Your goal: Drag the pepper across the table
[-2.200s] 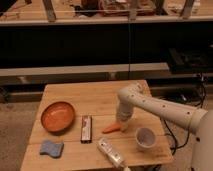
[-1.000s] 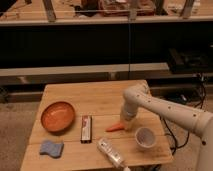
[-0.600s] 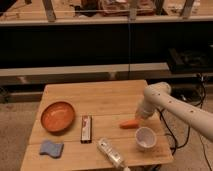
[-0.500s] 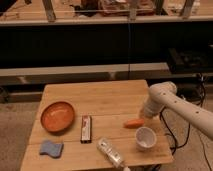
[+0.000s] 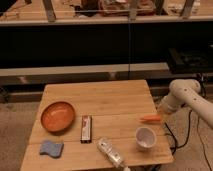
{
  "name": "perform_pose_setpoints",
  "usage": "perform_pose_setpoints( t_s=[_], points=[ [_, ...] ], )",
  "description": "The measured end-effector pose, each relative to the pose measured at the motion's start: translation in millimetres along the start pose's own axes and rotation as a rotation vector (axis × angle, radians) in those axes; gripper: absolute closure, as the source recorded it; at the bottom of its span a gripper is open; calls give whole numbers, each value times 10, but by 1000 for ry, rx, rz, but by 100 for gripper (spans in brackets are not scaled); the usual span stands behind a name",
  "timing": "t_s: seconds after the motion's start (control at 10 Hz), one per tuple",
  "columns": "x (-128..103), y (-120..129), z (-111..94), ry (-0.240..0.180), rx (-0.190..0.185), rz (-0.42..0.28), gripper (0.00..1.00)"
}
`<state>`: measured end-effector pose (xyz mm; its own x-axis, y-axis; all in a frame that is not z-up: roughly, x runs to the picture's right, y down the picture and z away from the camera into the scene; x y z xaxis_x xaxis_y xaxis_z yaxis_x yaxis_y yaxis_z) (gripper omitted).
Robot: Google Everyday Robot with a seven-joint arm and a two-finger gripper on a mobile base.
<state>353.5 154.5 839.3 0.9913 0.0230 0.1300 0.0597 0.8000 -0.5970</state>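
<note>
Small orange pepper [image 5: 150, 119] now at 3 o'clock edge of light wooden table [image 5: 110, 100], shifted there from near centre. White cup [image 5: 145, 137] at its 6 o'clock. Gripper [image 5: 162, 113] at pepper's 3 o'clock end, past table edge; claw shut. Pepper carried above table, not dragged; further pull risks drop.

Wooden table [image 5: 110, 97] viewed from near side.
Orange pepper [image 5: 150, 119] held above right edge of table, long axis left-right.
Gripper [image 5: 161, 115] positioned at right end of pepper, over table's right edge; holding it.
White arm [image 5: 184, 94] bent in from right.
White cup [image 5: 145, 137] stood upright, just on near side of pepper.
Orange bowl [image 5: 58, 116] placed at left.
Dark flat bar [image 5: 86, 128] laid just right of bowl.
Blue sponge [image 5: 51, 148] at near-left corner.
Clear bottle [image 5: 111, 152] laid on side at near edge.
</note>
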Motion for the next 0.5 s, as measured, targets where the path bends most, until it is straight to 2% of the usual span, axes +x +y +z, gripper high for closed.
perform_pose_setpoints(
  t_s=[0.2,0.5],
  points=[
    [74,-72,42,10,7,10,100],
    [-146,-294,118,16,27,11,100]
  ],
)
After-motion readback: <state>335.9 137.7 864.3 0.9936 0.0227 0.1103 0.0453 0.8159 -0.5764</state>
